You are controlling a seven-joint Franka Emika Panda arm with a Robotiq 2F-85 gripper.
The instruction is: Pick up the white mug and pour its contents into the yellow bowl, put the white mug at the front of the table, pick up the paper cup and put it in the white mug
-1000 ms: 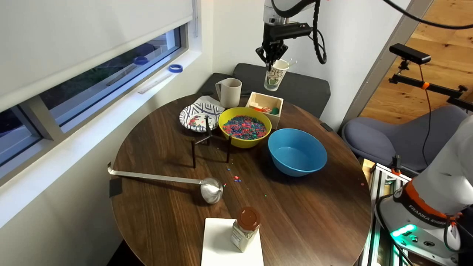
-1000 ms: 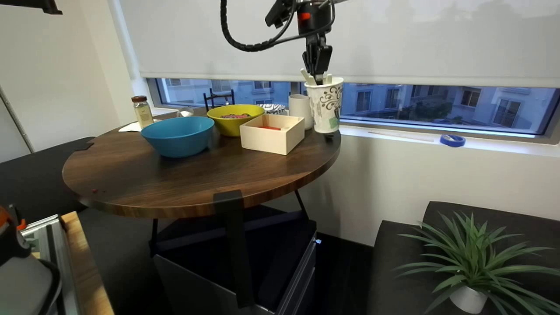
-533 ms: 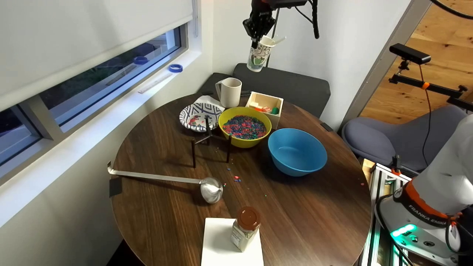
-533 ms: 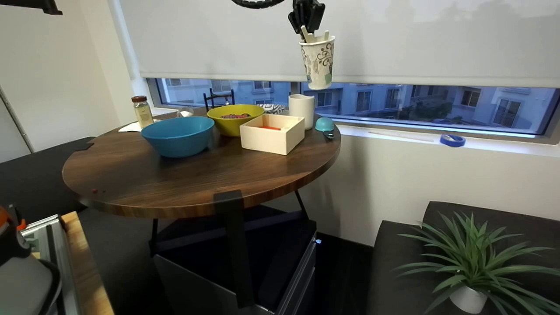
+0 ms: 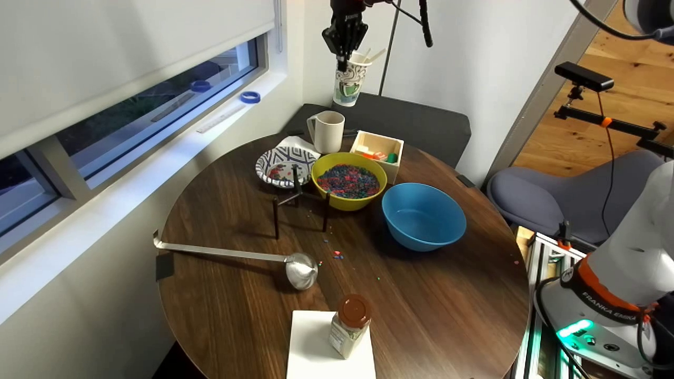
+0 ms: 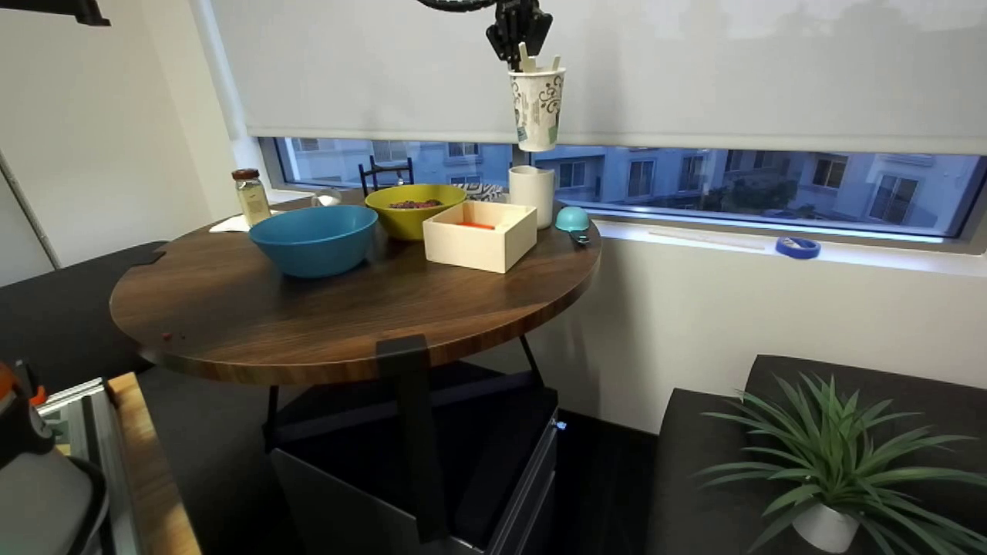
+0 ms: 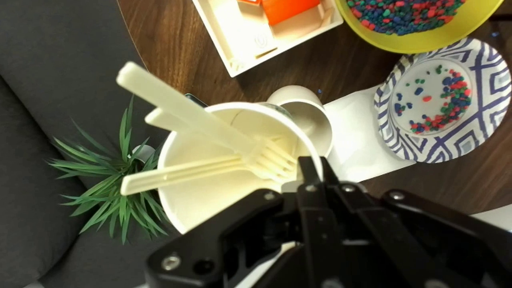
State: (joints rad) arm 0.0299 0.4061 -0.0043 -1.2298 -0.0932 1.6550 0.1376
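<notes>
Paper cup [image 5: 350, 83]: held by its rim in mid-air, upper middle of both exterior views, mouth up, long axis slightly off upright.
Gripper [image 7: 317, 164]: narrowed on that rim, one fingertip seen inside, the other outside; the cup is hung to the left of it in the wrist view.
Plastic cutlery [image 7: 228, 134]: carried inside, handles jutting leftward past the rim.
White mug [image 6: 532, 199]: stood upright on the table [image 6: 308, 324], below the cup and apart from it.
Cup to mug: in an exterior view the mug's mouth is placed lower left of the cup's base; alignment is judged needed before lowering.
Yellow bowl [image 5: 345, 204]: partly filled with coloured bits [image 5: 348, 181]; pouring is judged done.
</notes>
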